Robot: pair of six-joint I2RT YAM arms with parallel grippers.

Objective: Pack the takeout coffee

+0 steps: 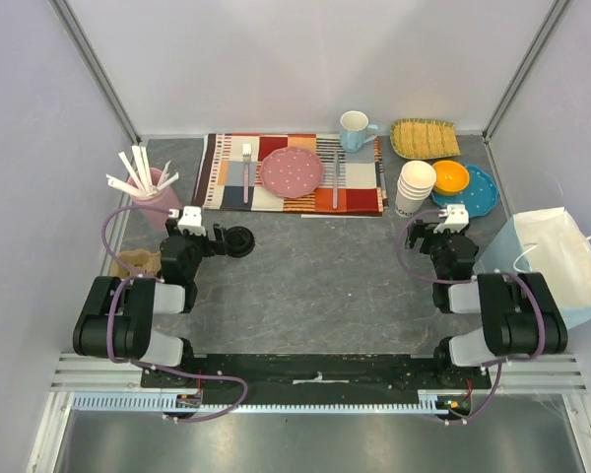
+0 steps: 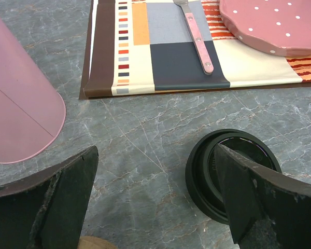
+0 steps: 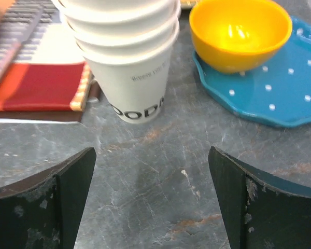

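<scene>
Now | left gripper (image 2: pixel 154 199): fingers apart, empty, beside black lid (image 2: pixel 202 176) | right gripper (image 3: pixel 152 199): fingers apart, empty, facing paper cup stack (image 3: pixel 128 57)

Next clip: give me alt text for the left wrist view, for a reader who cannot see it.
The left pincer hangs open over a grey marble table, one finger partly hiding a round black lid. A pink cup sits at left; beyond, a patchwork placemat carries a pink-handled fork and a pink dotted plate.
</scene>
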